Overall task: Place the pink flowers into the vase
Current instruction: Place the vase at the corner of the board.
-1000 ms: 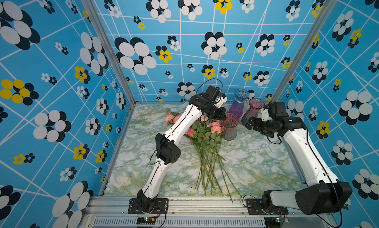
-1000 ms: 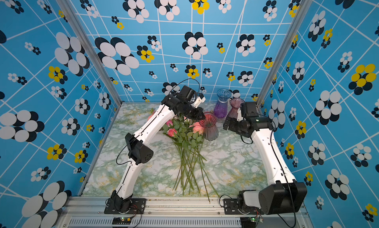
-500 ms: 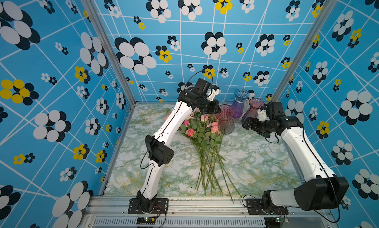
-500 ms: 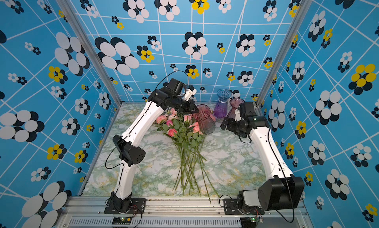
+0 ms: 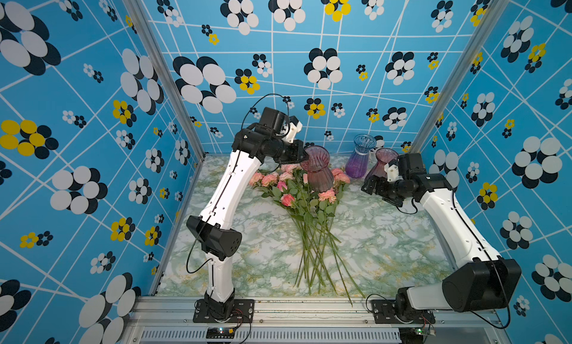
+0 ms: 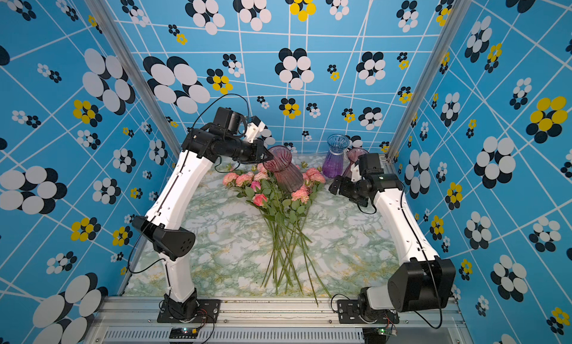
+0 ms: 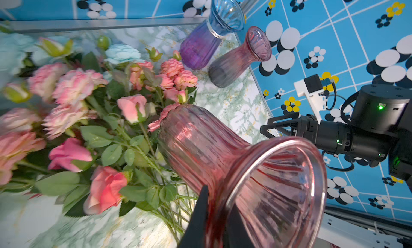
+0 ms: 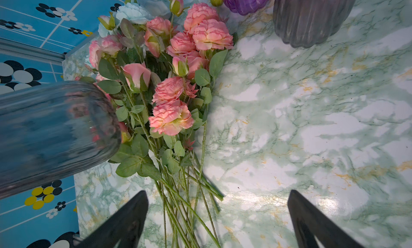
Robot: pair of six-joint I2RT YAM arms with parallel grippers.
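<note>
Looks like the vase-fetching step: got the pink vase point(image 5: 317, 172) clamped by its rim in the left tool point(image 7: 214, 226), up off the worktop point(image 5: 387, 240) and tilted, hanging right over the heads of the pink flowers point(image 5: 288, 187). Nothing inside it yet. Seeing the whole bunch flat mid-worktop, stems toward the robot. Right tool point(image 8: 217, 213) spread wide apart, empty, hovering just beside the bunch. Next probably means standing the vase upright on a bare patch, then pinching stems low down. Worth watching that rim grip, could slip.
</note>
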